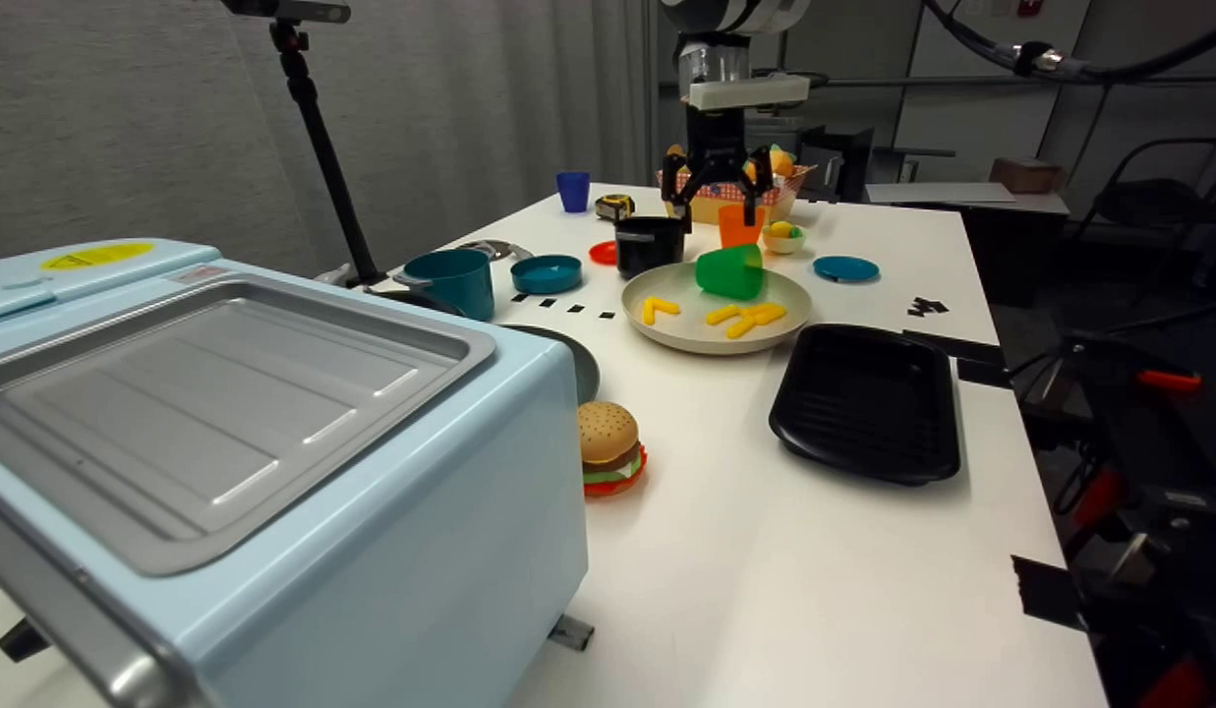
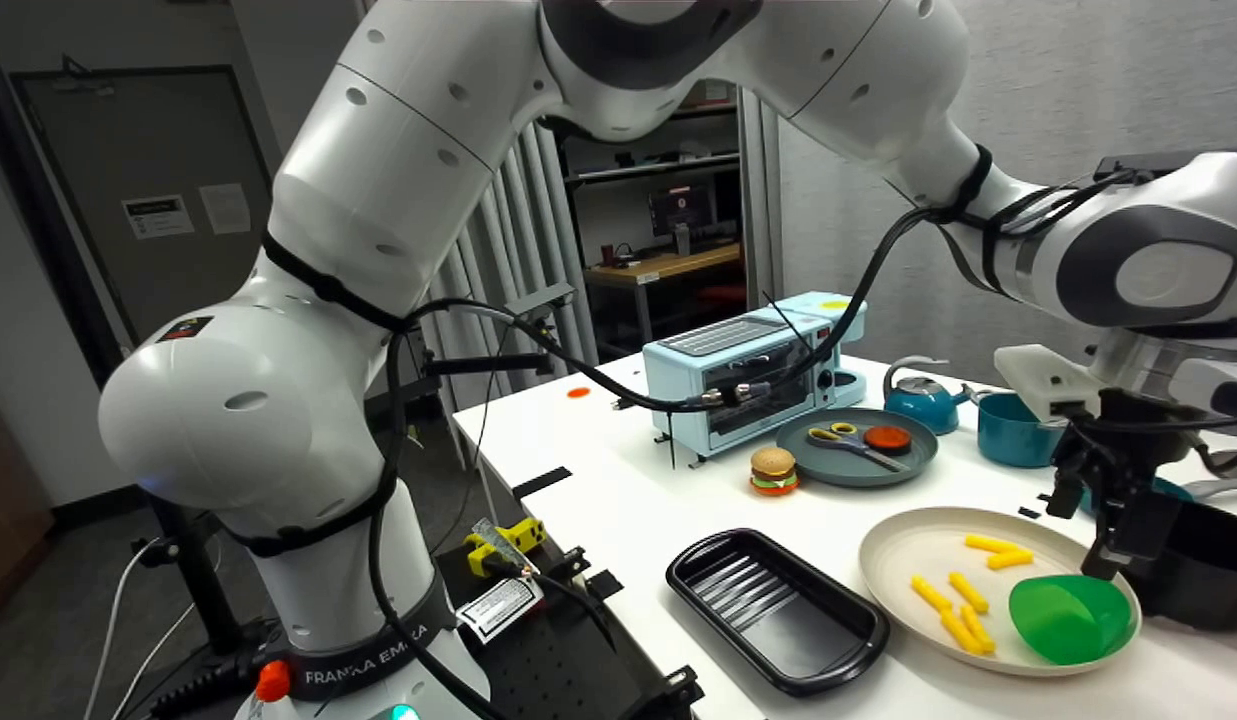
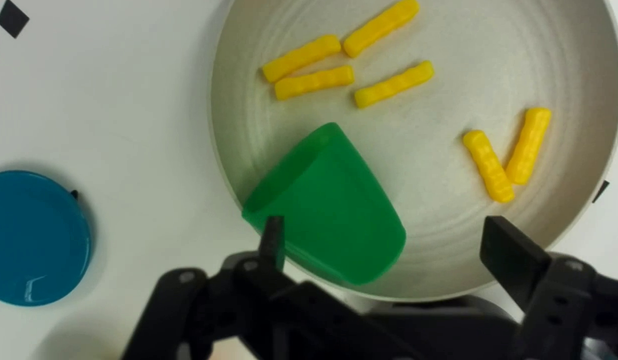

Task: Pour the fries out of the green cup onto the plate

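Green cup lies on its side on the plate, near the rim, mouth toward upper left in the wrist view. Six fries visible, all on the plate outside the cup: four grouped above the cup in the wrist view, two close together off to the right, apart from the four. Cup interior only partly visible. Gripper is over the plate's edge by the cup, fingers spread wide, nothing held. One finger overlaps the cup's edge in the wrist view; can't tell if it touches.

Plate sits on the white desk. Black tray just beside it; black pot just beside it too, contact unclear. Orange cup stands upright near the plate in an exterior view, blue disc flat on the desk nearby. Toy burger rests just beside a gray plate, which carries scissors and a red round piece. Light blue toaster oven is next to the gray plate. Teal pot also on the desk, well apart from the green cup.
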Controlling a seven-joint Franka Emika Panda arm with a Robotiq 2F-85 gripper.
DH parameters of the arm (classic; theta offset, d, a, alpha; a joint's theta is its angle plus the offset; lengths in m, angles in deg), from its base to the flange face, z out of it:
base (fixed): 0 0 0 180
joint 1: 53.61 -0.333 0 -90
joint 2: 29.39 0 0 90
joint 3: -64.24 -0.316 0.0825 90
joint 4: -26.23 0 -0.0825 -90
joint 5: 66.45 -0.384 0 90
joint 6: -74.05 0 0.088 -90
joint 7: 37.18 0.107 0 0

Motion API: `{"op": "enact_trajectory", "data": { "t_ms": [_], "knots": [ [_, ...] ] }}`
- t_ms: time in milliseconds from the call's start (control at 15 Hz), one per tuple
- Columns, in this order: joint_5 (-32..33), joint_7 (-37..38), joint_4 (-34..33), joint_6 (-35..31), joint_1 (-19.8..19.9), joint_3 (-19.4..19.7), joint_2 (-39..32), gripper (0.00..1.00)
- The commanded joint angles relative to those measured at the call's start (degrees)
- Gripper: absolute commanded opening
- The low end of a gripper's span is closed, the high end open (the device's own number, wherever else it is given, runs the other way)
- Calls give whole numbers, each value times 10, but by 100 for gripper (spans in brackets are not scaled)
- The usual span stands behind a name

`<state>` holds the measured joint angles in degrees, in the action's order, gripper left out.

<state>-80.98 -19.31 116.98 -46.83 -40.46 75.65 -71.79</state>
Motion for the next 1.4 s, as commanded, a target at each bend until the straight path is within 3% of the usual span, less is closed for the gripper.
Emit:
{"op": "enact_trajectory", "data": {
  "t_ms": [0,333,667,733,1333],
  "knots": [
    [-6,-33,106,-66,0,-9,92,100],
    [10,-70,246,-154,-14,-8,217,100],
    [35,-111,373,-182,-23,-8,346,100],
    [22,-91,297,-157,-18,-8,276,100],
    [23,-92,304,-157,-18,-8,278,100]
  ]
}}
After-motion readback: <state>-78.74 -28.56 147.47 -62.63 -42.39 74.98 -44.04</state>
